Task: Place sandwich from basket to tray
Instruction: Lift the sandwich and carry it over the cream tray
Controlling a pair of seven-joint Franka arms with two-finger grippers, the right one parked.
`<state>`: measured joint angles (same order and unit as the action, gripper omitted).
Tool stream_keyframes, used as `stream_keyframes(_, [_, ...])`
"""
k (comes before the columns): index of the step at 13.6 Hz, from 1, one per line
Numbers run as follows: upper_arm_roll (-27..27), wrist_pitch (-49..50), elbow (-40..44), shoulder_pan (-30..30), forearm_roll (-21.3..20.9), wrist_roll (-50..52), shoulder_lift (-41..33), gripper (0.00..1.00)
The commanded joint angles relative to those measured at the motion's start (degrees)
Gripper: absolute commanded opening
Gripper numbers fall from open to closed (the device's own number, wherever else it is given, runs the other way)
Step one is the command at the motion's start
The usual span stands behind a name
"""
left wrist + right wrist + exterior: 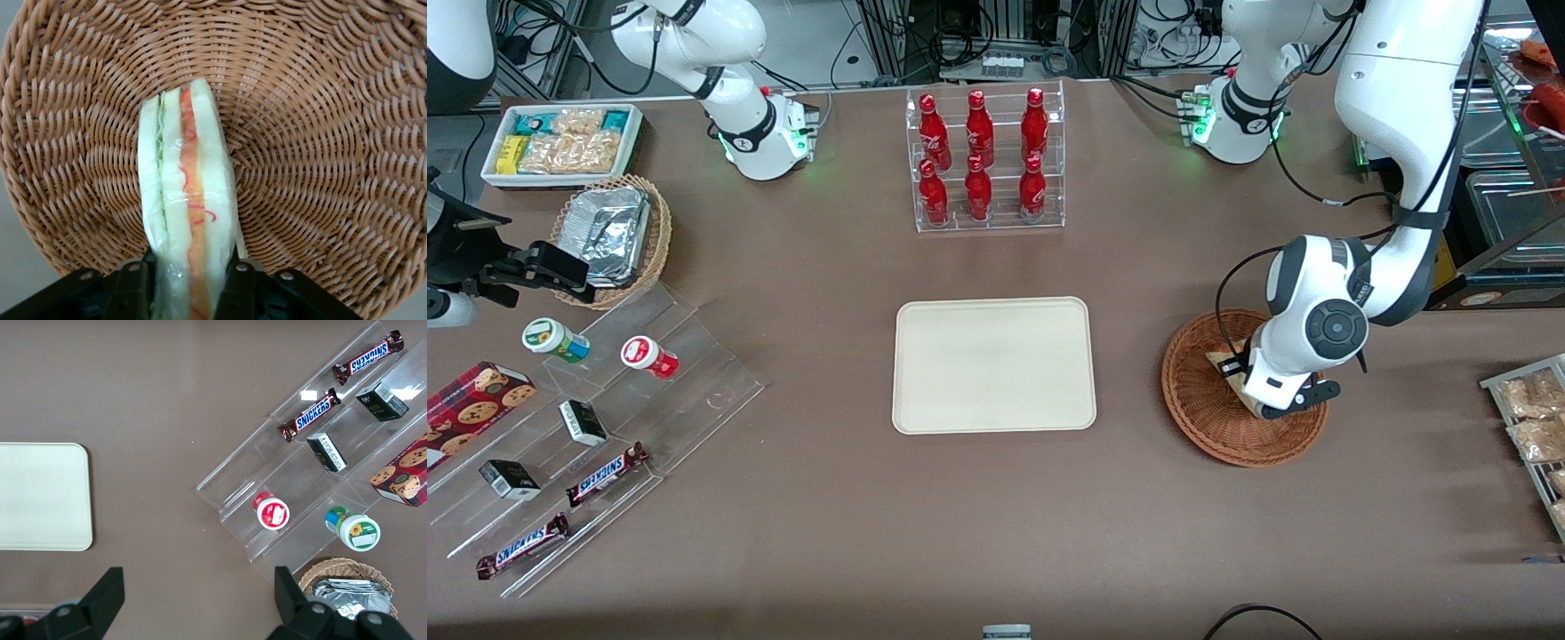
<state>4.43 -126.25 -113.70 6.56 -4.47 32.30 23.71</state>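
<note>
- Front view: "SNICKERS" is read on two bars (607, 474) lying on a clear stepped stand (694, 356) at the end away from the parked arm. The tray (994, 365) is seen bare, with open tabletop around it. The gripper (1263, 396) is lowered into the basket (1209, 418), beside the tray.
- Left wrist view: the sandwich (187, 200) is stood on edge in the basket (320, 133), with the jaws clamped on both its faces.
- Right wrist view: "SNICKERS" is read on the bars (313, 415).

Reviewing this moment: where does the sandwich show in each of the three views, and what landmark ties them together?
Front view: the sandwich lies in the basket, mostly hidden under the gripper.
Left wrist view: the sandwich stands on edge between the fingers, over the basket.
Right wrist view: not in it.
Shared landmark: the basket's reddish-brown weave.
</note>
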Motion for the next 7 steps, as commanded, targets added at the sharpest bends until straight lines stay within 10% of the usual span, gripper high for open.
stream_keyframes(1, [0.0,1.3,-0.9,0.2,-1.7,0.0,-2.7,0.00])
stream_keyframes(7, [2.2,14.2,7.0,3.5,-3.9,-8.0,-4.6,0.00])
